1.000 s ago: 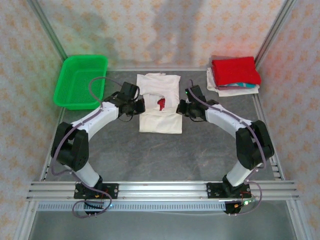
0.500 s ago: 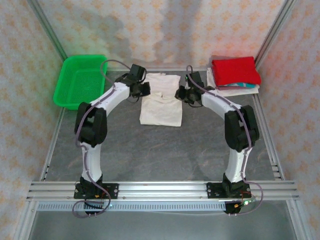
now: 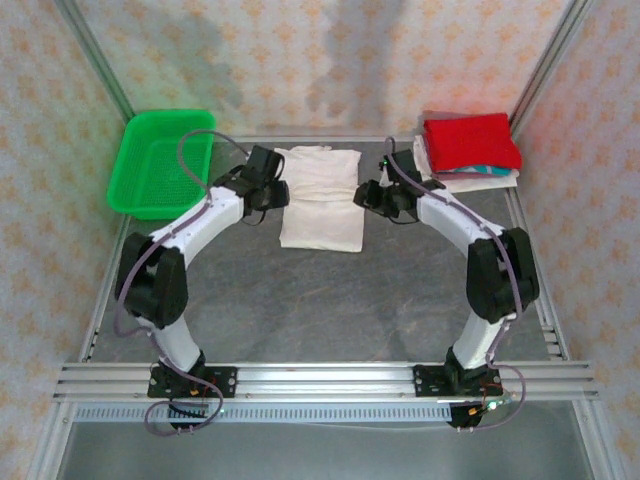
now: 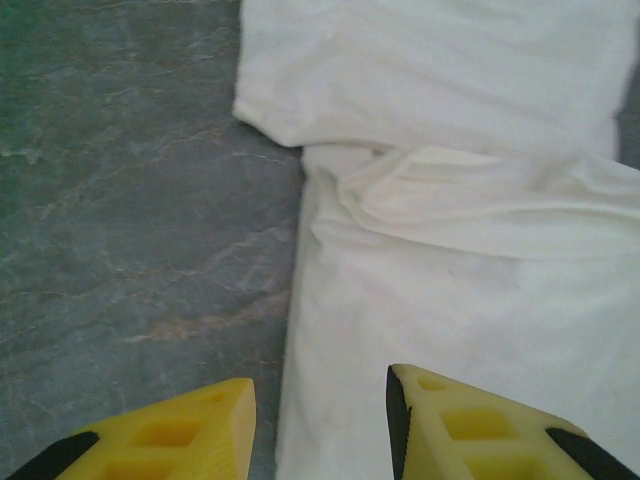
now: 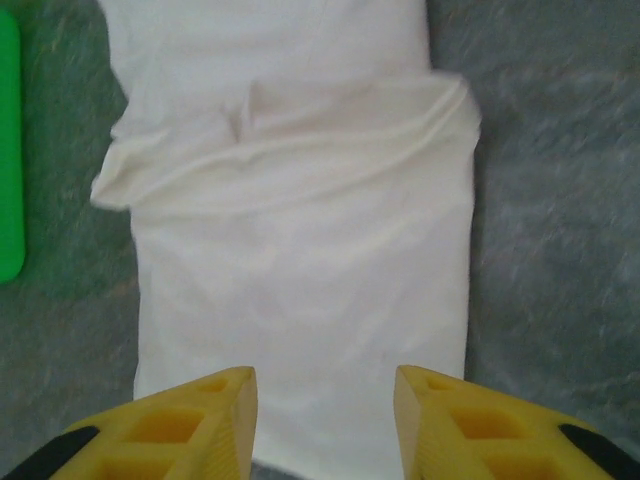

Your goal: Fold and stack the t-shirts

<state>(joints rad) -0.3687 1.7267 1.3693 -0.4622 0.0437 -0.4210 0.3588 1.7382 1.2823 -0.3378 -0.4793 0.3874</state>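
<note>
T-shirts: the job is to fold them and put them in one pile.
Cream t-shirt (image 3: 319,200): it lies flat on the grey table (image 3: 320,300). It is folded into a long, narrow shape, and one end is laid back over the rest.
Where it is: right between the two pincers, to the right of the left one and to the left of the right one.
Left pincer (image 3: 274,192): its yellow fingers are spread apart and nothing is between them. It hangs at the left edge of the cream t-shirt, with one finger over the table and one over the cloth.
Right pincer (image 3: 368,195): it is spread apart too and pinches nothing. The cloth lies just ahead of its fingers.
Pile (image 3: 468,160): a red t-shirt (image 3: 472,140) sits on top, with a white one and one with a teal edge under it. The pile is behind the right pincer and off to its right, well apart from the cream t-shirt.
Green basket (image 3: 160,165): it sits off to the left of the left pincer.
Done so far: the pile is neat, and the cream t-shirt looks mostly folded.
Left to do: I think it needs one more fold, because it is longer than the pile. Then it has to be carried over and put on the red t-shirt.
</note>
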